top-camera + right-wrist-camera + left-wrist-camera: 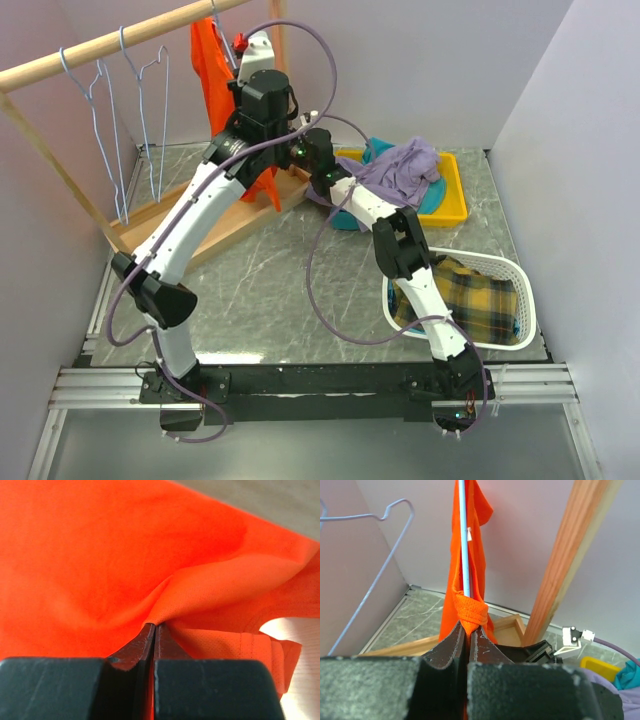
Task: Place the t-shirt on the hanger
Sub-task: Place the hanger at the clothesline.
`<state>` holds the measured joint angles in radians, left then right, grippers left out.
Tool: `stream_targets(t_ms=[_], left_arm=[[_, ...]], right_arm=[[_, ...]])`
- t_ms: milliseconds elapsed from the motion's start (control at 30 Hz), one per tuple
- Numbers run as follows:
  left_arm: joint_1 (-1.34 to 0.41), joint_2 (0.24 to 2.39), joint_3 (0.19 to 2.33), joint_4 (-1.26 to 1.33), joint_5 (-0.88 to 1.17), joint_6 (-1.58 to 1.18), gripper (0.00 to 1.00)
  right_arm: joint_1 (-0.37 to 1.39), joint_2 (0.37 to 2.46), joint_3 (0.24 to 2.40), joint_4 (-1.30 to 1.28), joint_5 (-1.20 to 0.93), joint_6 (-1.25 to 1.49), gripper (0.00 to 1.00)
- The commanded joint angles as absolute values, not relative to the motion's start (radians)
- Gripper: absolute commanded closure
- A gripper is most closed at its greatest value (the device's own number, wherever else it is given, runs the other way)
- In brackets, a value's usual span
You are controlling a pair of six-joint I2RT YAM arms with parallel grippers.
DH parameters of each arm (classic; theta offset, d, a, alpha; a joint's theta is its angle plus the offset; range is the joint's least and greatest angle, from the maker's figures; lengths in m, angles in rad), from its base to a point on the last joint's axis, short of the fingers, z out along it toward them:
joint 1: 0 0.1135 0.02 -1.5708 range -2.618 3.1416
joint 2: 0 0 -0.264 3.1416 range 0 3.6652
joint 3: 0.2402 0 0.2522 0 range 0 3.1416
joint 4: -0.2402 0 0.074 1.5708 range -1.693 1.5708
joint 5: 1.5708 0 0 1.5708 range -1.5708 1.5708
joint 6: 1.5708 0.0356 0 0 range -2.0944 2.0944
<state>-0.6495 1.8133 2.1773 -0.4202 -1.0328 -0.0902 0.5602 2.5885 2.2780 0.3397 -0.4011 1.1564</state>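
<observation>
orange cloth is what both arms are busy with: the t-shirt hangs in a narrow bunch from the wooden rail over the far left corner of the worktop, not yet spread. we read the two grips as a division of labour. the left gripper has its jaws pressed together on a thick rolled band of the shirt, likely the collar, right where the light-blue hanger wire runs down into the fabric, so it seems to steady cloth against wire. the right gripper is likewise clamped on a fold of the same shirt lower down, probably to draw the body over a hanger shoulder.

only the overhead view gives the setting: two bare hangers on the rail toward the left edge, the rack's wooden base, a lavender garment on a yellow tray at the far edge, and a white basket of plaid cloth by the right edge. it hides both pinches behind the arms. only the left wrist view shows the wire inside the shirt. the right wrist view shows little but orange fabric and a hemmed edge, with no hanger at all.
</observation>
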Motion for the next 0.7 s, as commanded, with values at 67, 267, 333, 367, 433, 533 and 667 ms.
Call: stream_targets(t_ms=[67, 267, 333, 367, 433, 533, 667], left_arm=[[-0.644, 1.876, 2.275, -0.370, -0.971, -0.066, 0.99], [-0.640, 1.896, 2.258, -0.371, -0.950, -0.093, 0.99], [-0.637, 1.899, 2.258, -0.374, -0.939, -0.101, 0.99], [-0.635, 1.899, 2.258, -0.376, -0.934, -0.101, 0.98], [-0.635, 1.896, 2.255, -0.383, -0.931, -0.107, 0.89], [-0.635, 1.865, 2.217, -0.373, -0.917, -0.115, 0.73], [-0.635, 1.822, 2.169, -0.367, -0.908, -0.117, 0.61]], right_arm=[[0.537, 2.554, 2.238, 0.465, -0.399, 1.203, 1.00], [0.529, 2.507, 2.200, 0.462, -0.416, 1.183, 0.77], [0.531, 2.487, 2.174, 0.465, -0.422, 1.164, 0.63], [0.531, 2.465, 2.162, 0.466, -0.426, 1.152, 0.57], [0.529, 2.432, 2.134, 0.471, -0.437, 1.140, 0.40], [0.528, 2.389, 2.114, 0.463, -0.446, 1.114, 0.30], [0.528, 2.327, 2.045, 0.486, -0.452, 1.098, 0.20]])
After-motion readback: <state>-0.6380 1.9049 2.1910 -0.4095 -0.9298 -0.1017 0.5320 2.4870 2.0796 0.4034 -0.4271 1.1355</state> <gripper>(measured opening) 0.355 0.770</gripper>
